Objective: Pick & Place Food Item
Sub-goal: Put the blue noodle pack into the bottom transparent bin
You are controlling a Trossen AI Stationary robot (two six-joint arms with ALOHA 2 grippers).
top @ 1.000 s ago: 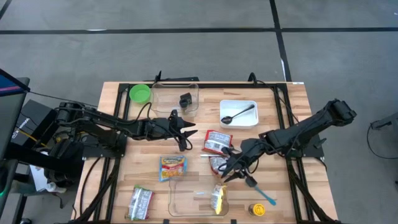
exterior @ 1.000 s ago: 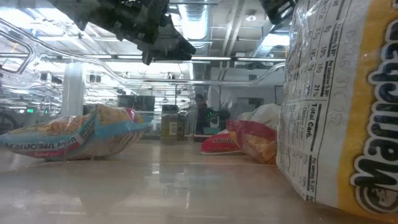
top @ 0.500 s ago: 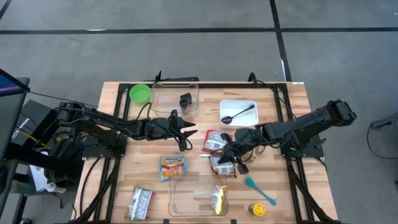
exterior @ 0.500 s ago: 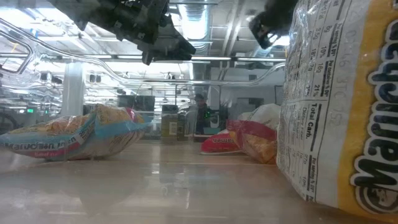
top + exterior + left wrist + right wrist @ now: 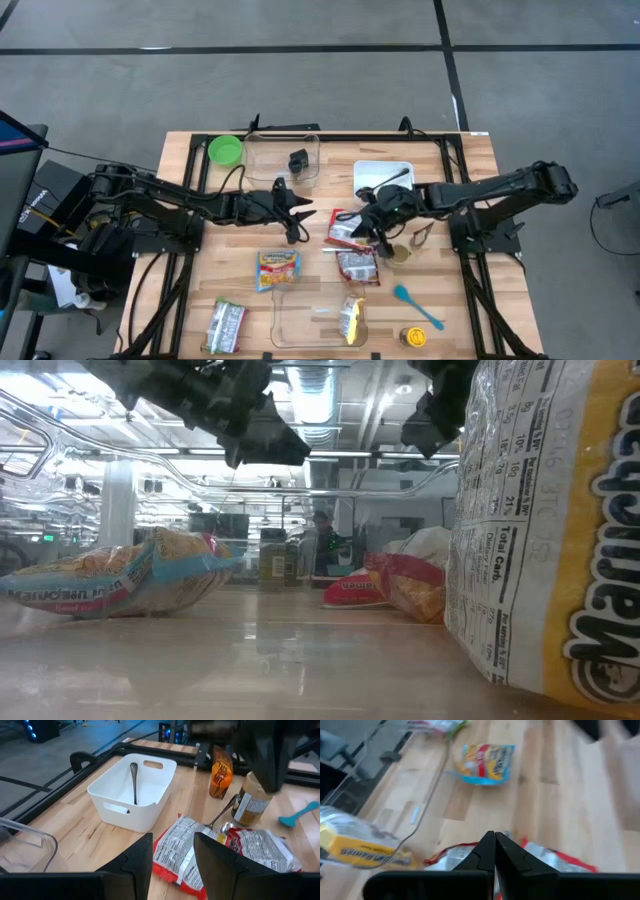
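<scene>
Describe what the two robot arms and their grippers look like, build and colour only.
Both arms are black, made of jointed segments with dark cables running along them. The left gripper ends in two tapered black fingers with angular, flat inner faces. The right gripper has the same black two-finger build, its fingers narrowing to pointed tips. No markings are legible.

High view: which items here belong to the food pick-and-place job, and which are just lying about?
Job items:
- red packets, beneath the shut right gripper
- blue-edged noodle pack
- yellow pack in the near clear container
- green-edged packet

Lying about:
- green bowl
- white bin holding a spoon
- teal spatula
- jar
</scene>
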